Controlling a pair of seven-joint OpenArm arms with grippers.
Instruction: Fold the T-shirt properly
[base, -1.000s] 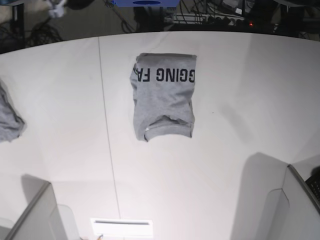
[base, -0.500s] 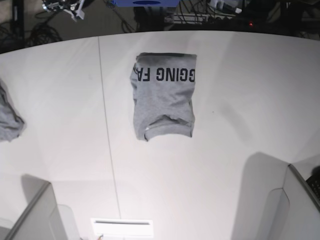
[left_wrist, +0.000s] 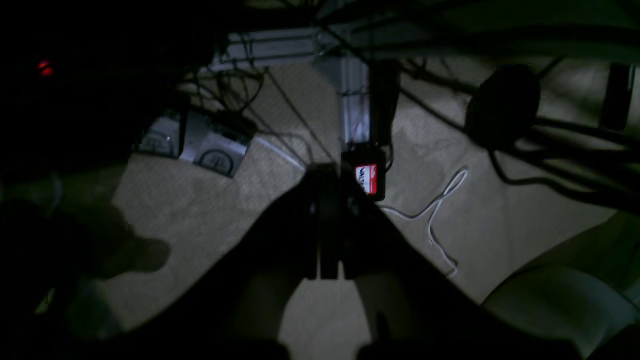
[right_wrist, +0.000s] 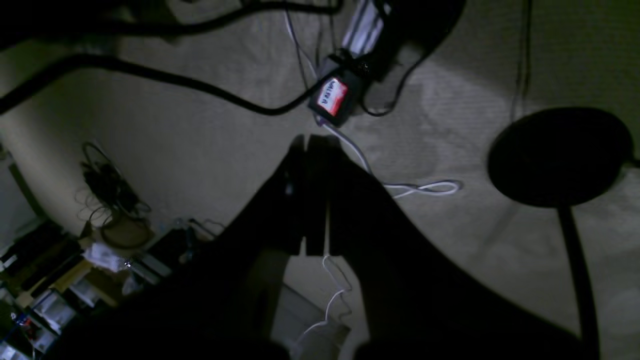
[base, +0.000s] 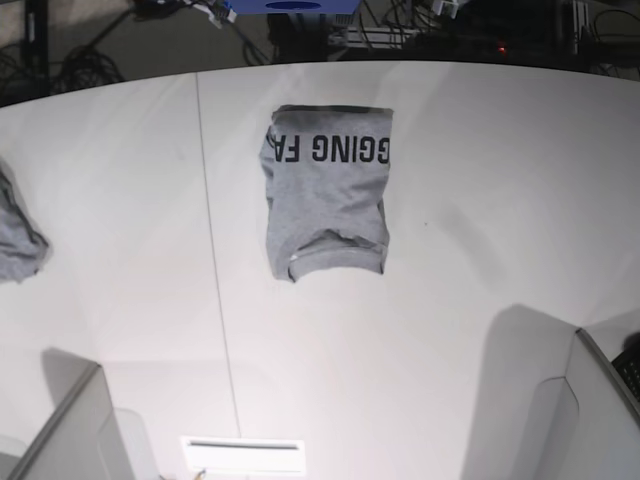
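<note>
At the far left edge of the base view, about halfway down, a small rumpled lump of plain grey cloth (base: 18, 240) lies partly cut off by the frame. It rests on the broad white table (base: 480, 200), well apart from everything else. A thin dark seam line (base: 212, 250) runs down the tabletop from the upper left towards the bottom, passing just left of the main garment.

The heather-grey cotton T-shirt (base: 326, 195) sits in the upper centre of the base view, folded into a compact upright rectangle. Bold black block lettering crosses its top edge, upside down from here, and a curved hem or neckline shows near its lower edge. It lies flat on the table, with neither arm near it.

At the bottom centre there is a small white slotted plate (base: 243, 453) on the table edge. Grey angled panels fill the two lower corners.

Neither gripper shows in the base view. In the left wrist view, the left gripper (left_wrist: 324, 220) is a dark silhouette in the lower centre, its fingers pressed together and holding nothing, above beige carpet with cables and a small black box with a red label (left_wrist: 367, 177). In the right wrist view the right gripper (right_wrist: 315, 195) is likewise clenched on nothing, over the same carpet, with a round black base (right_wrist: 560, 155) at the right.
</note>
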